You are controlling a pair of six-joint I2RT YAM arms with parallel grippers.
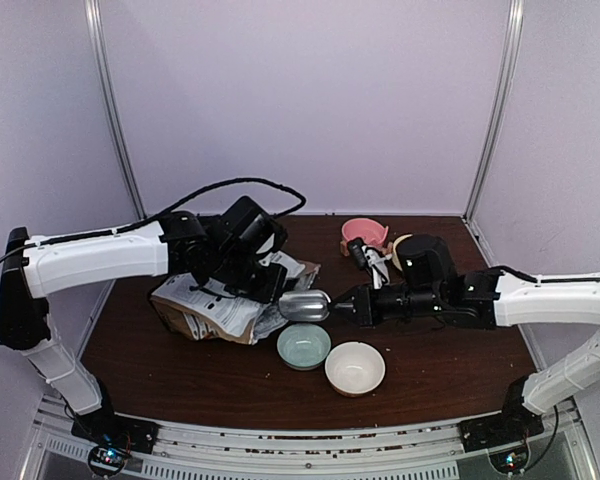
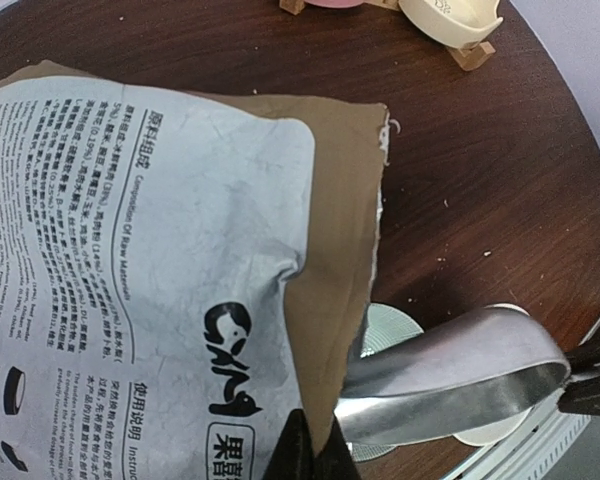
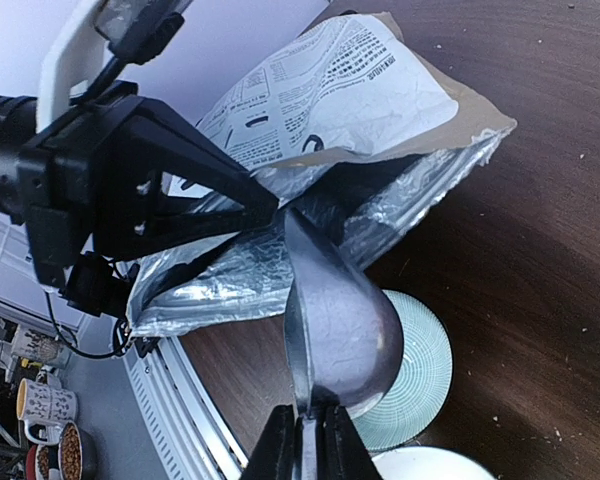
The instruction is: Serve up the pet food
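The brown paper bag (image 1: 215, 305) lies on its side, its foil-lined mouth (image 3: 240, 270) facing right. My left gripper (image 2: 313, 452) is shut on the bag's upper brown edge (image 2: 330, 330) and holds the mouth open; it also shows in the top view (image 1: 270, 283). My right gripper (image 3: 305, 440) is shut on the handle of a metal scoop (image 3: 345, 320). The scoop's tip is at the bag's mouth, above a pale green bowl (image 1: 303, 346). No kibble shows; the scoop's inside and the bag's inside are hidden.
A white bowl (image 1: 355, 367) stands right of the green bowl near the front edge. A pink bowl (image 1: 365, 234) and a cream bowl (image 2: 450, 20) sit on a wooden rack at the back right. The left arm's cable loops behind the bag.
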